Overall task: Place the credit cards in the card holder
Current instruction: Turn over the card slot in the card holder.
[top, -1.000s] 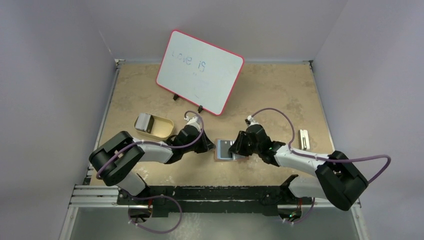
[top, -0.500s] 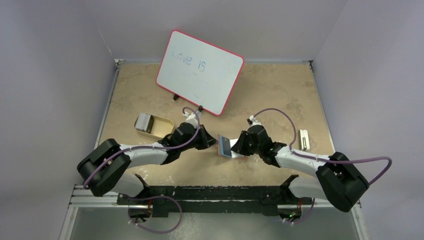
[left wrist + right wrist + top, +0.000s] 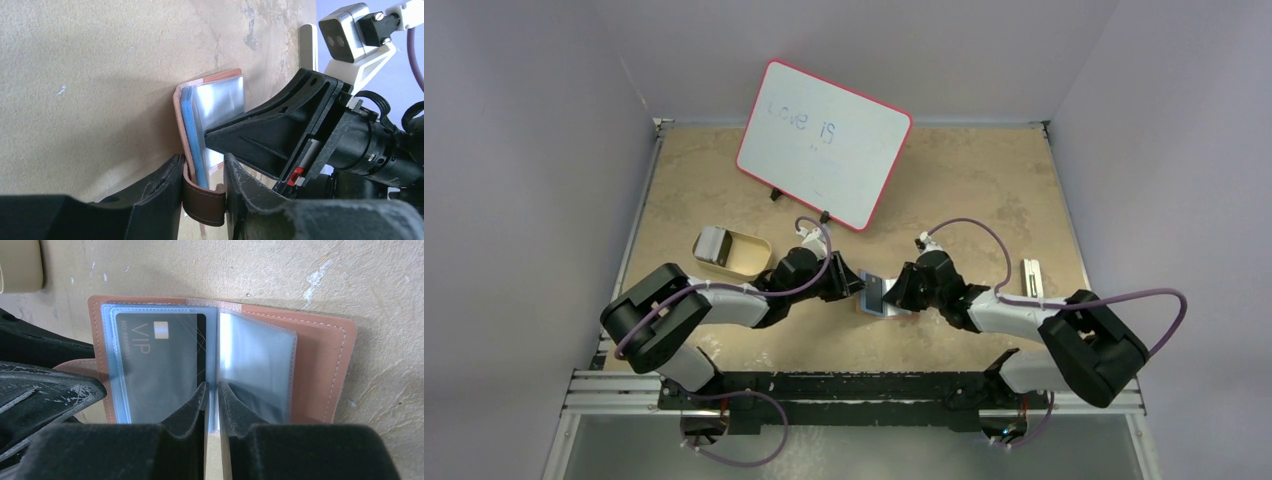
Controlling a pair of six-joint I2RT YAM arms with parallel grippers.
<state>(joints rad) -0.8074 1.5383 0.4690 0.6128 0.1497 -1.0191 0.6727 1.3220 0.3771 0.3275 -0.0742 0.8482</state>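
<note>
The brown card holder point(image 3: 873, 297) lies open between my two grippers. My left gripper point(image 3: 202, 165) is closing on its left cover and tab strap point(image 3: 204, 202) and holds that side upright. My right gripper point(image 3: 212, 390) is shut on a clear pale-blue sleeve at the spine of the card holder point(image 3: 320, 365). A dark grey credit card marked VIP point(image 3: 155, 360) sits inside the left sleeve. In the top view the left gripper point(image 3: 852, 287) and right gripper point(image 3: 896, 293) almost touch over the holder. Another grey card point(image 3: 713, 244) lies at the end of the tan tray.
A tan oval tray point(image 3: 746, 255) stands behind the left arm. A red-rimmed whiteboard point(image 3: 824, 143) is propped on a stand at the back. A small pale upright object point(image 3: 1031, 278) stands at the right.
The card holder lay fairly flat a second ago. Its left side has since been lifted upright, and the left gripper has risen and opened a little.
</note>
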